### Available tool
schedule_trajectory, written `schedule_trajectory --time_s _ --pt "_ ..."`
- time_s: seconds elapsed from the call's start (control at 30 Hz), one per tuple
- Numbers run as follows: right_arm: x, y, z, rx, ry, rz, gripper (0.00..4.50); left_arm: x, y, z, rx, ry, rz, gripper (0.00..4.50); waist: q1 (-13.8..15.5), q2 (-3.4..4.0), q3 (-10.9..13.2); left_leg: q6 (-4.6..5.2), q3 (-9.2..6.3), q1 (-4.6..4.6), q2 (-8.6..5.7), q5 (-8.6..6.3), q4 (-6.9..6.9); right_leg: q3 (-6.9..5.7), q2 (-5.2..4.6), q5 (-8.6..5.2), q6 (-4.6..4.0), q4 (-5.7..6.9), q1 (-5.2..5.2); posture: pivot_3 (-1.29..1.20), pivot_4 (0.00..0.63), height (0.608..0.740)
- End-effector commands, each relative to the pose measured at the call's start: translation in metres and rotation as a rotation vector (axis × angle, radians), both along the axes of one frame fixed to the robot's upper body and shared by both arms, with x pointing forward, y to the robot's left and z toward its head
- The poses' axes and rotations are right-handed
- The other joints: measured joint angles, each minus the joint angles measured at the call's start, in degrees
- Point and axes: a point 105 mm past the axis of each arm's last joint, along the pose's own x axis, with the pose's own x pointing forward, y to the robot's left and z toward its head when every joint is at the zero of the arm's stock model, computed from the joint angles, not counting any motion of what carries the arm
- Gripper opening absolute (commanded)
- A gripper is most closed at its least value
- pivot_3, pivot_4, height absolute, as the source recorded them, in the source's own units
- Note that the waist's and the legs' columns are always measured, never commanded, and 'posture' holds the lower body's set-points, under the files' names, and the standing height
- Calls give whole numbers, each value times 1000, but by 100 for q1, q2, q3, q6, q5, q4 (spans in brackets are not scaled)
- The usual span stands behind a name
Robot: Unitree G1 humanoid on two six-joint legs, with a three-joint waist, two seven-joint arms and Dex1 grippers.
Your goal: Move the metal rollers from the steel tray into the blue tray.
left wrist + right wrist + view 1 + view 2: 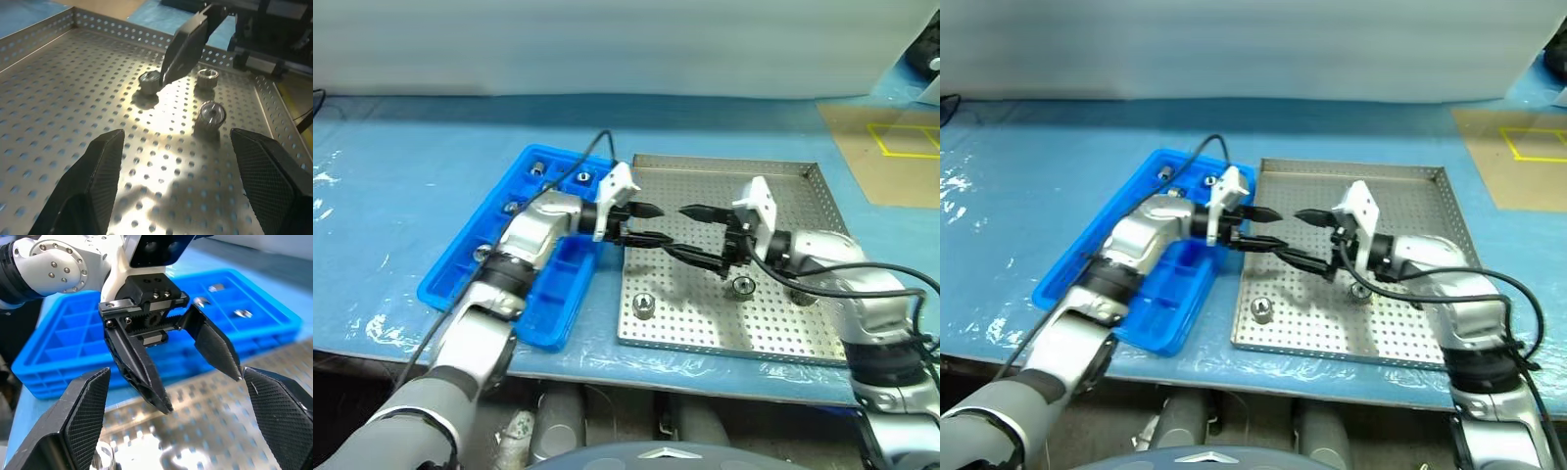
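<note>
My left gripper and right gripper face each other tip to tip over the steel tray, both spread and empty. 4 metal rollers lie on its perforated floor; more sit in the blue tray beside it. I can read no writing anywhere.

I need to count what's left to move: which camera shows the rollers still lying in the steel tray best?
The left wrist view: three rollers lie close up on the steel tray, under a finger of the right gripper. The head views show two, partly hidden behind that gripper, plus one near the front edge. The right wrist view catches one at its edge.
</note>
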Motion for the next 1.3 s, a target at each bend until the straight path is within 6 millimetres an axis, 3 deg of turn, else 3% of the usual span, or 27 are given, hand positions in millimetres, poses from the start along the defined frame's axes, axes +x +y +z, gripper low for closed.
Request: schedule_trajectory --time_s 0.03,0.2,0.33,0.53,0.63,0.77,1.3 --pt "-12 -8 20 19 -68 -56 4500 2 -25 0 0 -47 -48 3657 -100 2 -1 4 0 0 -1 -1 -2 0 0 0 0 -2 0 -353 150 740" --pt "-33 -18 18 20 -56 -165 4500 -13 -63 -22 32 1 -153 3657 -334 6 -4 25 1 5 -2 -13 -3 1 3 2 5 -22 11 -482 150 740" --pt "-46 -28 18 15 -51 -251 4500 -28 -78 -44 101 -1 -233 3657 -540 15 -8 44 0 9 -3 -24 -6 3 4 14 26 -68 35 -551 150 740" --pt "-55 -34 18 13 -47 -311 4500 -38 -86 -61 154 -18 -276 3657 -726 16 -9 62 1 34 -8 -41 5 5 0 14 35 -90 74 -607 150 740" --pt "-58 -34 16 17 -41 -329 4500 -36 -86 -64 160 -11 -247 3657 -740 16 -9 67 0 34 -9 -44 6 5 -1 -4 65 -97 77 -619 150 740" --pt "-60 -34 14 15 -38 -342 4500 -32 -85 -71 183 -22 -202 3657 -774 17 -10 73 0 32 -10 -47 6 4 -3 12 38 -101 79 -626 150 740" --pt "-65 -32 5 -2 -10 -356 4500 -18 -98 -75 167 -32 -6 3657 -910 18 -11 90 -3 23 -14 -57 6 1 -6 12 41 -131 88 -632 150 740"
